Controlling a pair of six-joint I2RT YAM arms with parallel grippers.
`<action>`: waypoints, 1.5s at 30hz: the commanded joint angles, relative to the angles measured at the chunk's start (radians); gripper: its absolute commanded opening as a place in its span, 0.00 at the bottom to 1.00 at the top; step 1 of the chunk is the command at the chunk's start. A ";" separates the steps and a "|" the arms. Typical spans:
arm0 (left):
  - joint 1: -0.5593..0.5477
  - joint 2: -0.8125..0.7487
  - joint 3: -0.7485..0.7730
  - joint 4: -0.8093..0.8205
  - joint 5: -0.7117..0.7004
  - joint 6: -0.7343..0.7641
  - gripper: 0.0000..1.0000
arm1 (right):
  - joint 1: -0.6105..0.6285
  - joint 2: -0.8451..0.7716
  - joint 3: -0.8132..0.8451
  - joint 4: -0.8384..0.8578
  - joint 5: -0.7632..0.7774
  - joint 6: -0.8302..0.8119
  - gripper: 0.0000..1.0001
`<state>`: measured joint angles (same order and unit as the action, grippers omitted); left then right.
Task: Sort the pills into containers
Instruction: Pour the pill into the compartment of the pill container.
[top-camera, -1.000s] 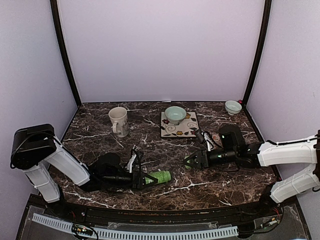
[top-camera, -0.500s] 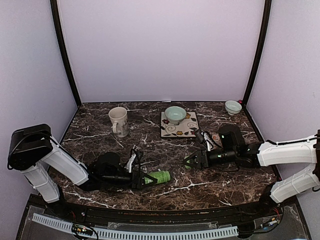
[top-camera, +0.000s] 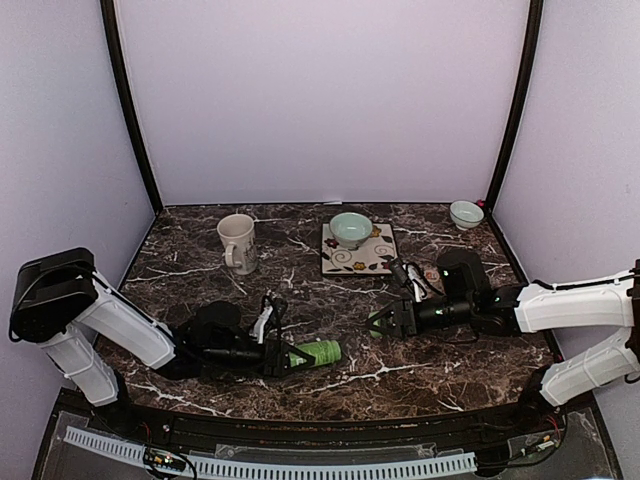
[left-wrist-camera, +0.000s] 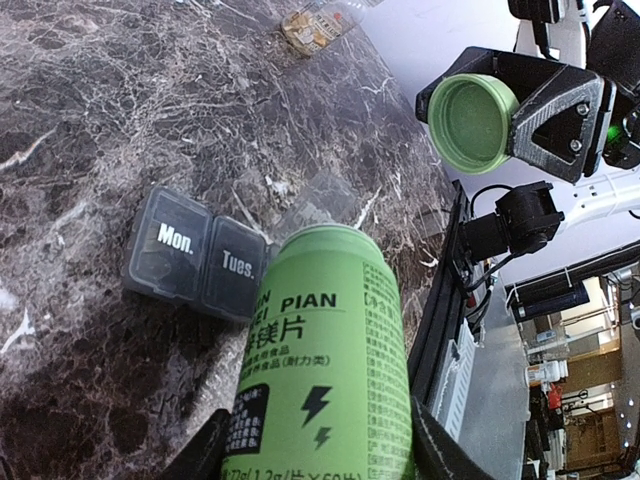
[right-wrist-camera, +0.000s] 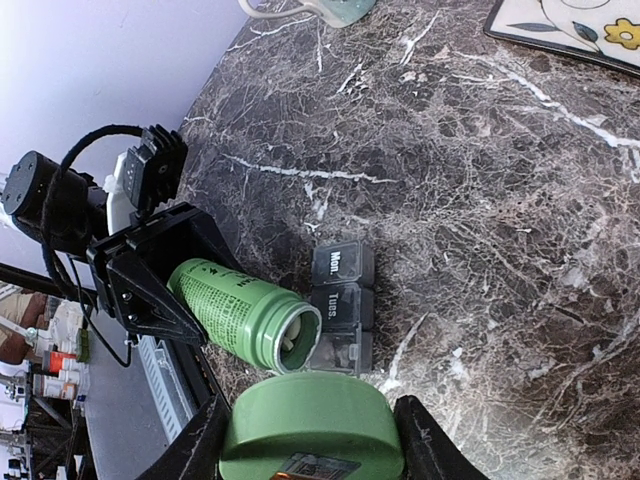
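My left gripper (top-camera: 285, 357) is shut on a green pill bottle (left-wrist-camera: 320, 350), which lies almost level over the table. Its open mouth points at the containers (right-wrist-camera: 340, 305), a dark grey strip marked "Mon." and "Tues." The strip's third compartment, right at the bottle's mouth, has its clear lid up. Pale pills (right-wrist-camera: 291, 340) show inside the bottle's mouth. None can be made out in the compartments. My right gripper (right-wrist-camera: 310, 440) is shut on the bottle's green cap (right-wrist-camera: 310, 425), held above the table just right of the strip.
A cream mug (top-camera: 237, 243) stands at the back left. A pale green bowl (top-camera: 350, 229) sits on a patterned tile (top-camera: 375, 258) at the back middle. A small bowl (top-camera: 466, 213) is in the back right corner. The table's front edge (top-camera: 320, 405) runs just in front of the bottle.
The left arm's upper housing has drifted slightly left. The bottle, the cap and the strip have hardly moved.
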<state>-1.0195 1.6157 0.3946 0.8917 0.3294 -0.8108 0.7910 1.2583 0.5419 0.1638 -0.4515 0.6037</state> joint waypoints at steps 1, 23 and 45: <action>-0.004 -0.040 0.029 -0.029 -0.003 0.029 0.00 | -0.003 -0.020 0.010 0.020 0.001 0.001 0.38; -0.007 -0.060 0.051 -0.098 -0.015 0.056 0.00 | -0.003 -0.008 0.019 0.019 -0.002 -0.005 0.38; -0.014 -0.074 0.078 -0.165 -0.027 0.082 0.00 | -0.003 -0.010 0.018 0.021 -0.004 -0.005 0.38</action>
<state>-1.0271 1.5845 0.4568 0.7300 0.3141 -0.7464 0.7910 1.2564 0.5419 0.1638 -0.4515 0.6033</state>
